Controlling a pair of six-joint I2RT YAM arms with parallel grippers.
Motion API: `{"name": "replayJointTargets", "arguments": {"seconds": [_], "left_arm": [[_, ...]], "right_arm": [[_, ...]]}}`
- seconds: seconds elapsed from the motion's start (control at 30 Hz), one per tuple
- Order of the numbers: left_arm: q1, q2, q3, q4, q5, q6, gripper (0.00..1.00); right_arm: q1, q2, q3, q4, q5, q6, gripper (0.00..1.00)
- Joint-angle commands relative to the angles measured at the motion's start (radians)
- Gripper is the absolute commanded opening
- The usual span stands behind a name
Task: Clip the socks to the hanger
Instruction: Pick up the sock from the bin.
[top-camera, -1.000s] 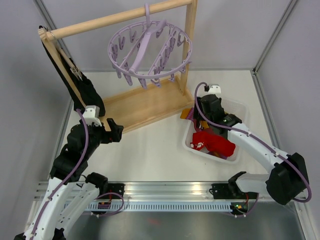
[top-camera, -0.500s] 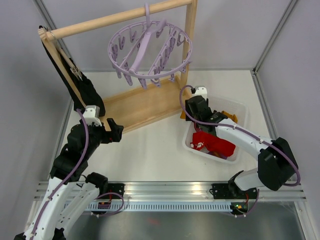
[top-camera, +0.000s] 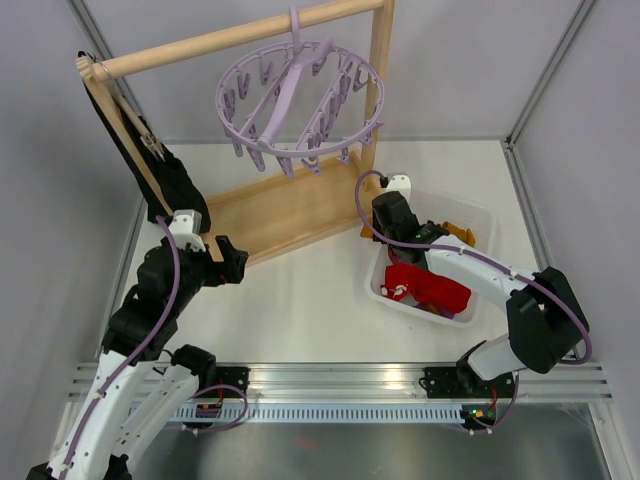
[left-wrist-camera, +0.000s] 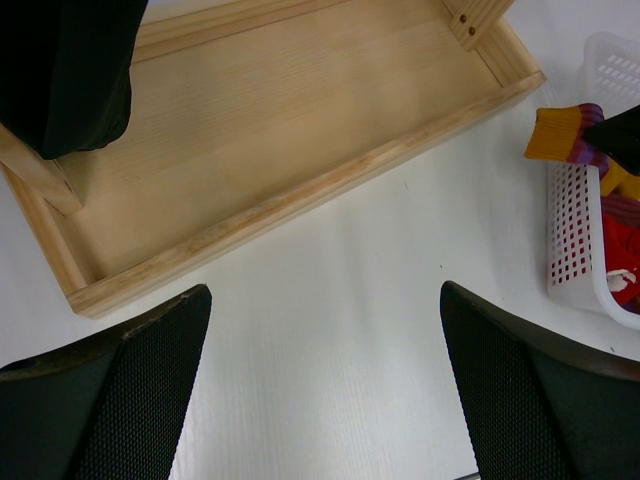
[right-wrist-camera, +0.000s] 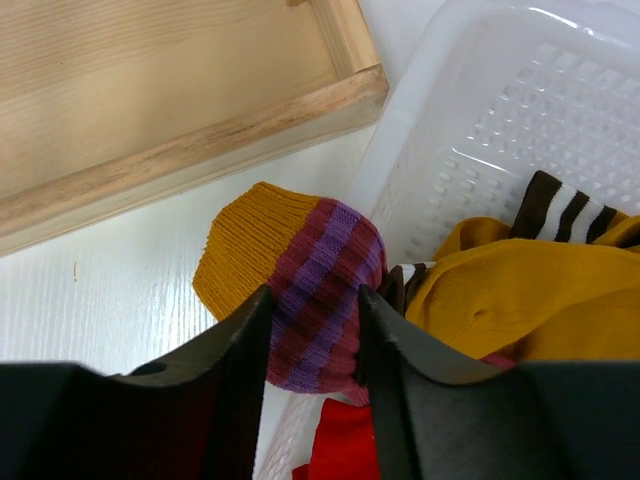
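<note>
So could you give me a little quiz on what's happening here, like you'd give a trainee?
1. True or false: no sock is clipped to the lavender hanger yet.
2. What sits between the fingers of the right gripper?
A. a glove
B. the striped sock
C. a towel
3. In a few words: is the left gripper open or shut, and what does it hold?

Key
1. True: its pegs all hang bare.
2. B: the fingers are closing in on both sides of it, at the rim of the white basket.
3. Open, holding nothing.
</note>
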Motion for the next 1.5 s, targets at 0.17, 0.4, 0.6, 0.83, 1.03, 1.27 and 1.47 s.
{"name": "replayJointTargets", "arguments": {"seconds": [0.17, 0.4, 0.6, 0.83, 1.03, 1.27, 1.47], "left_arm": [[0.004, 0.010, -0.001, 0.001, -0.005, -0.014, 1.00], [0.004, 0.011, -0.001, 0.003, -0.003, -0.014, 1.00], [0.004, 0.013, -0.001, 0.003, -0.005, -0.014, 1.00], [0.004, 0.016, -0.003, 0.001, -0.005, -0.014, 1.00], [0.004, 0.019, 0.006, 0.007, 0.012, -0.010, 1.00], [0.004, 0.050, 0.002, 0.153, 0.316, -0.106, 0.96], [-0.042, 0.080, -0.116, 0.423, 0.377, -0.322, 0.95]], "right_arm": [[0.002, 0.015, 0.031, 0.038, 0.004, 0.026, 0.37], [0.002, 0.015, 0.018, 0.045, -0.007, 0.040, 0.47], [0.003, 0.016, 0.004, 0.051, -0.010, 0.048, 0.38], [0.003, 0.016, -0.005, 0.057, -0.010, 0.055, 0.20], [0.002, -0.010, -0.007, 0.045, -0.012, 0.068, 0.03], [-0.001, -0.157, 0.004, -0.001, -0.013, 0.083, 0.00], [-0.009, -0.270, -0.013, -0.010, -0.067, 0.115, 0.00]]}}
